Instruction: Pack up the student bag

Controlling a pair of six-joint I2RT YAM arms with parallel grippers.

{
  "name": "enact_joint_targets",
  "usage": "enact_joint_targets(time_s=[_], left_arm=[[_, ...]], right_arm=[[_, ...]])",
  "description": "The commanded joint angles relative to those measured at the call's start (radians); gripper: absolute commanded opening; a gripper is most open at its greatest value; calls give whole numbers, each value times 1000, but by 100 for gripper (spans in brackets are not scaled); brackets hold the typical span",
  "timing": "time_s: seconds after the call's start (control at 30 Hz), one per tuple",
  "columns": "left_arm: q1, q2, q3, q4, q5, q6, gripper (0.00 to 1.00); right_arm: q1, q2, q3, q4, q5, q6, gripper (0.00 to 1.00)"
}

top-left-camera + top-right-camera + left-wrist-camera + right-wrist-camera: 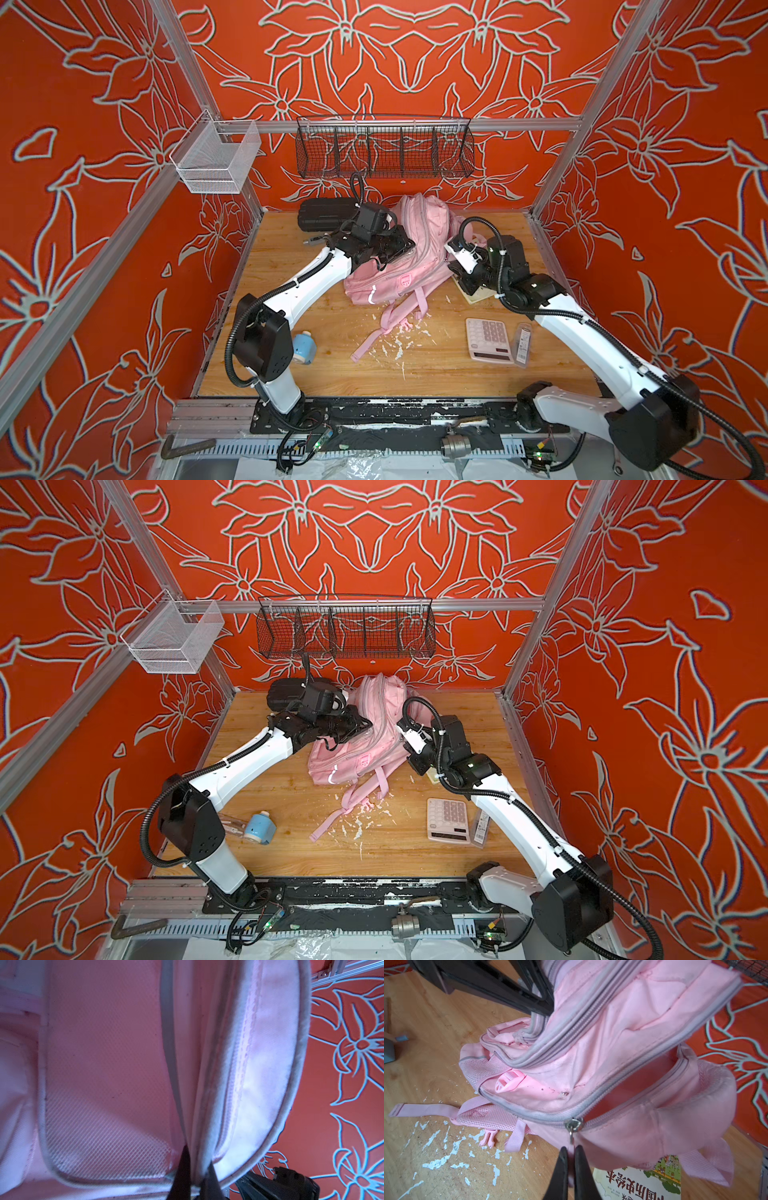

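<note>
Nearest, at the lower right of both top views, a calculator (pixel 488 340) lay on the wooden table (pixel 436 378). A small blue object (pixel 305 347) sat at the lower left. Both were well apart from the bag. A little further, the pink straps (pixel 372 338) trailed loose over white flakes on the wood.

Behind them, in the middle of the frame, the student bag (pixel 395 266) lay slumped, its upper part lifted toward the back wall. The right gripper (pixel 571 1150) was clenched on the zipper pull (pixel 572 1134) of the main compartment, whose mouth stood partly open. A picture book (pixel 639 1182) lay under the bag's corner. The left gripper (pixel 197 1155) was pinched on a fold of the bag at the piped edge of a flap, holding it up.

The bag looked soft, light and without any stiffness, so it would probably collapse when let go. Thin cloth may also slip out of narrow jaws. The better holds seemed to be the thick piped zipper edge, the pull or the straps, not a flat panel.

Farthest, a black case (pixel 324 214) lay behind the left arm near the bag, and a wire basket (pixel 384 147) hung on the wall above.
</note>
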Motion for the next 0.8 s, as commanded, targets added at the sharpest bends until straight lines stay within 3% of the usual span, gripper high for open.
enact_joint_targets(time_s=[0.0,0.17,0.43,0.6,0.77], left_arm=[[22,-13,69,88,10,50,0],[22,22,110,-30,81,138,0],[21,46,164,-205,98,273,0],[9,69,190,-226,86,298,0],[-3,108,255,-258,58,316,0]], right_arm=[[-33,-6,37,19,-4,63,0],[-52,-2,74,-1,-70,-15,0],[-122,16,114,-37,-139,-60,0],[-122,33,133,-89,-376,-98,0],[-106,7,99,-105,-419,-110,0]])
